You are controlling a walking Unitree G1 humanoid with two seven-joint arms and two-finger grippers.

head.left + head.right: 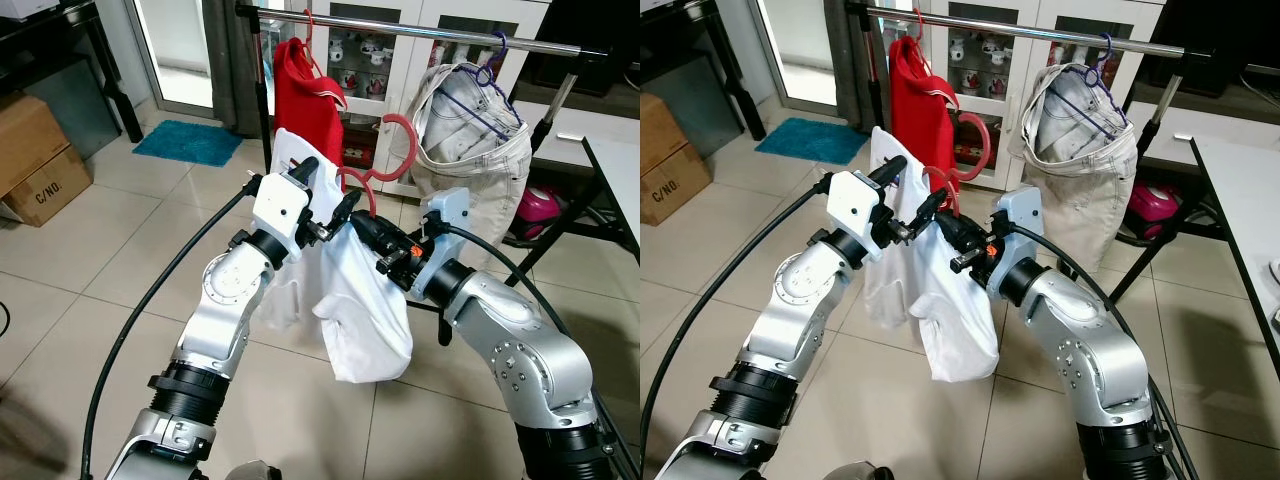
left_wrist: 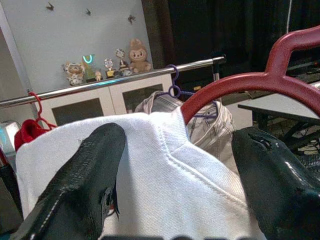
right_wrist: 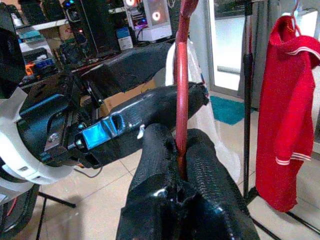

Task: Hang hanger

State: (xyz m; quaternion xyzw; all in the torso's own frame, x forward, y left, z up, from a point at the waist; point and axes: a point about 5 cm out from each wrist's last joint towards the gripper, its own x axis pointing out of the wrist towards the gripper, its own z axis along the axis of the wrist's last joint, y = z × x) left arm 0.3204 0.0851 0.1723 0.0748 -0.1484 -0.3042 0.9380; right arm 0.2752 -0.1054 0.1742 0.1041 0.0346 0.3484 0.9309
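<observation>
From the head views, the red hanger (image 1: 385, 165) carrying a white shirt (image 1: 355, 310) sits between both arms, below and in front of the clothes rail (image 1: 440, 35), its hook pointing up toward the gap between a red garment (image 1: 305, 90) and pale trousers (image 1: 475, 140).

Left wrist view: the left gripper (image 2: 175, 185) is spread wide over the shirt's shoulder — steadying, not clamping.

Right wrist view: the right gripper (image 3: 181, 167) is pinched tight on the hanger's shoulder.

To hang it well, I would lift the hook clear above the rail, then lower it squarely — keeping the shirt from sliding.
</observation>
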